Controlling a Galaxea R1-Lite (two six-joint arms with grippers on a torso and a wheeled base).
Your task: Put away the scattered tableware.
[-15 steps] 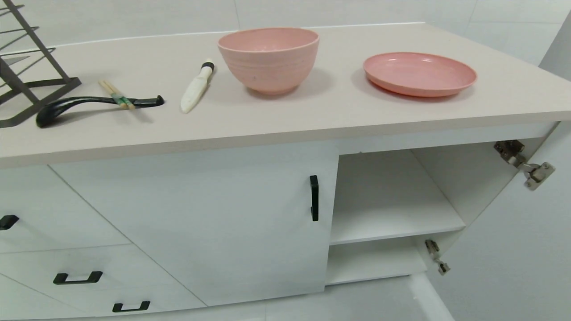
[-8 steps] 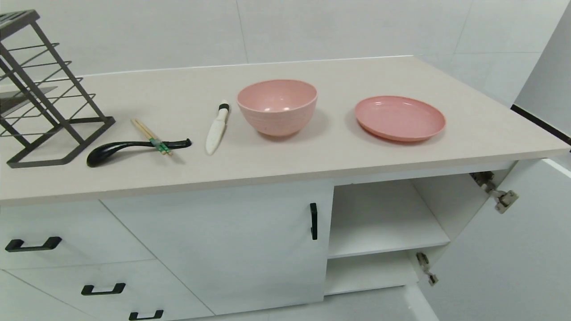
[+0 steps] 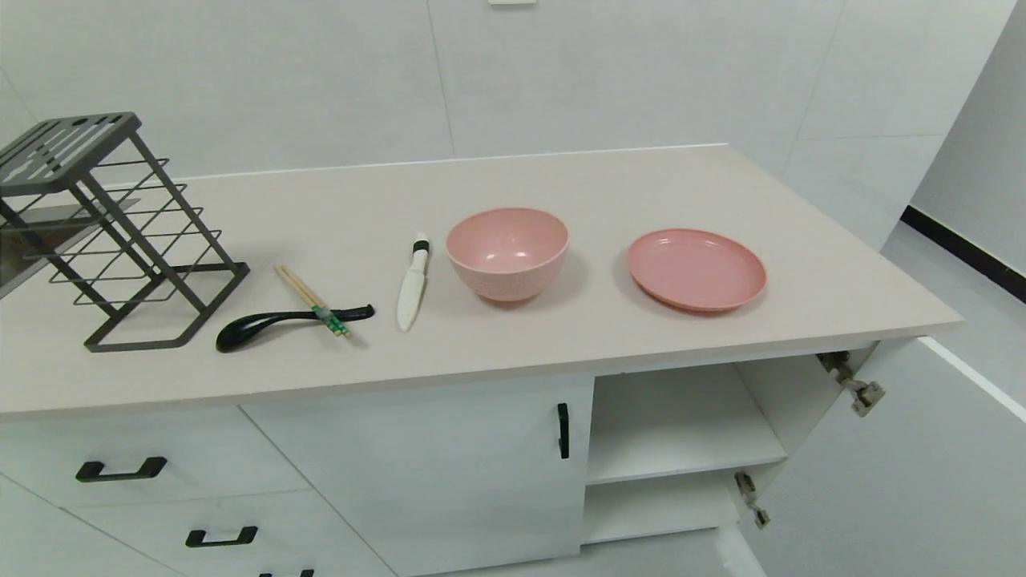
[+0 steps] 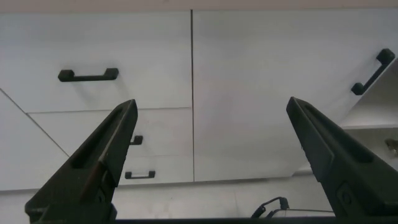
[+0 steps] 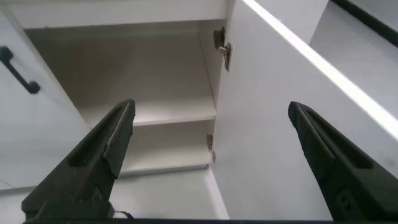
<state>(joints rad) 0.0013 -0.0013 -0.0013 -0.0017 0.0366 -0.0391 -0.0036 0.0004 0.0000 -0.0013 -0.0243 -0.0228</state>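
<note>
- The counter (image 3: pixel 561 184) carries everything, all of it sitting loose and none put away yet.
- The cupboard (image 3: pixel 673 425) under its right end has its door swung open, shelves bare.
- The wire rack (image 3: pixel 120 232) stands at the far left.
- The left claw (image 4: pixel 211 106) is spread wide, holding nothing, low in front of the drawer fronts (image 4: pixel 112 50). The right claw (image 5: pixel 211 106) is just as wide and faces the open cupboard.
- The pink plate (image 3: pixel 696 268) is at the right. It looks like light, stiff plastic, so I'd pinch its near rim.
- The pink bowl (image 3: pixel 507 252) is left of the plate, apart from it. Probably light too; clamp over the wall at the lip, since the outside looks slick.
- The black spoon (image 3: pixel 280 323) is over near the rack. Its handle is the obvious hold.
- The white knife (image 3: pixel 413 282) lies just left of the bowl. Take it mid-body.
- The chopsticks (image 3: pixel 311 300) lie across the spoon handle. They're thin and likely to roll, so grab both together.
</note>
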